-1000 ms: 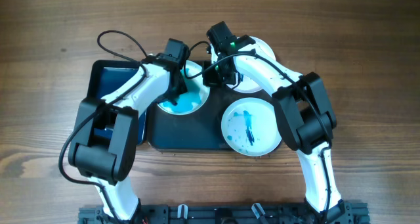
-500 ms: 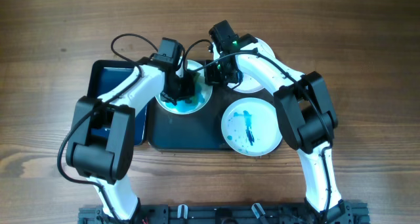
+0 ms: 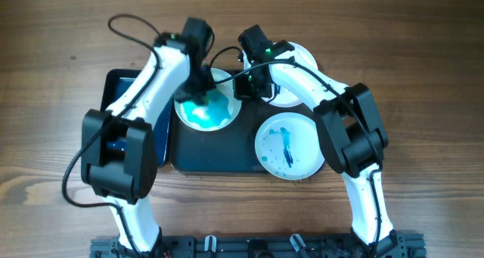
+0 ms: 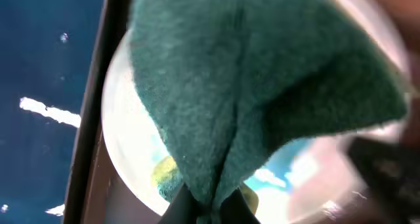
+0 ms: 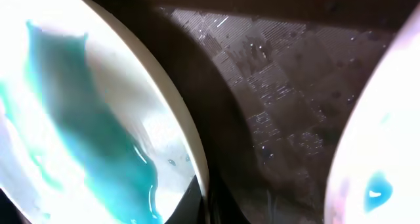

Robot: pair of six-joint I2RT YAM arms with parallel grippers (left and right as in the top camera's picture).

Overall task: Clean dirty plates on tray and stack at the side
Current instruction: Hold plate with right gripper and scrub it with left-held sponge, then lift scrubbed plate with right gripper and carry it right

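Three dirty plates lie on the dark tray. The left plate is covered with a wet teal smear. My left gripper is shut on a green sponge and holds it raised above this plate's back part. My right gripper is shut on the same plate's right rim. The front right plate has blue-teal streaks. The back right plate is mostly hidden under my right arm; its edge shows in the right wrist view.
A smaller blue tray lies left of the big tray, partly under my left arm. Wet tray floor shows between the two back plates. Bare wooden table lies all around.
My left gripper swept the sponge forward over the left plate and then back towards its far edge, spreading the teal smear. My right gripper has stayed on the rim.
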